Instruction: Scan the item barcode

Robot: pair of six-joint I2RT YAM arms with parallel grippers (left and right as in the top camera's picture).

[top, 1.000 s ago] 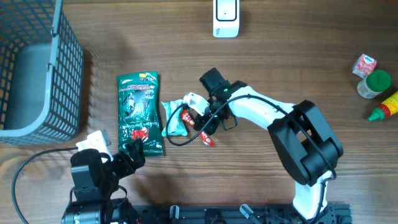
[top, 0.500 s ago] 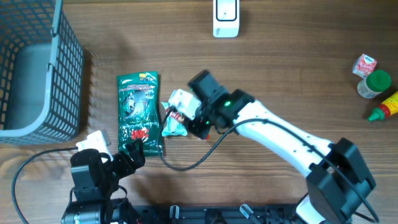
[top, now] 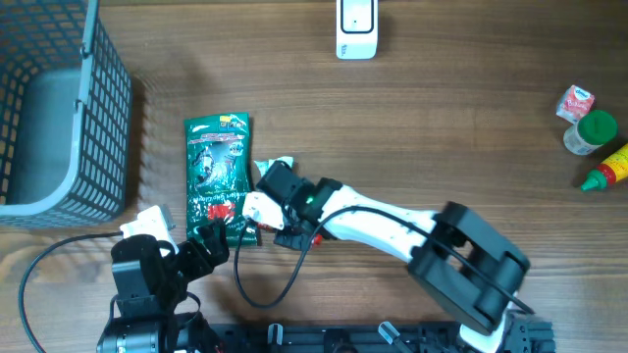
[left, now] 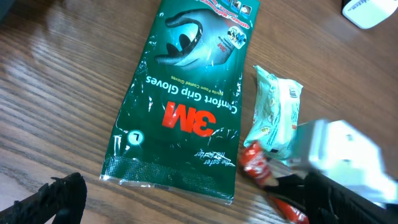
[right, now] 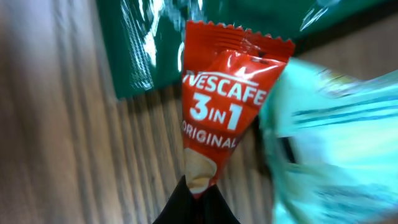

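Two arms at work over a wooden table (top: 442, 108).

Right gripper (right: 196, 208): fingers pinched tight on the lower tip of a red Nescafé sachet (right: 224, 99). The print reads "NESCAFÉ 3 IN 1 ORIGINAL". The sachet is low, just right of the bottom right corner of the green glove packet (top: 219, 176). In the right wrist view its sawtooth top edge overlaps that corner. Whether it touches the wood, cannot tell.

The glove packet lies flat, long edges running up the table. In the left wrist view it reads "3M" in red and "Comfort Grip Gloves", with an "L" in a circle near one lower corner. A pale teal packet (left: 277, 112) lies just beside its right edge, print too small to read.

Left gripper (top: 186, 240): jaws spread wide, nothing between them, at the near edge just below the glove packet's bottom edge.

White scanner (top: 356, 29) at the far edge, mid-table, well apart from the sachet with bare wood between.

Grey mesh basket (top: 98, 118) in the far left corner, its right wall near the glove packet.

Right edge, bunched together: a green-capped jar (top: 596, 132), a red-and-yellow bottle (top: 608, 172) and a small carton (top: 576, 101). Bare wood separates them from the right arm.

A black cable (top: 260, 279) loops in the air from the right gripper back over its arm.
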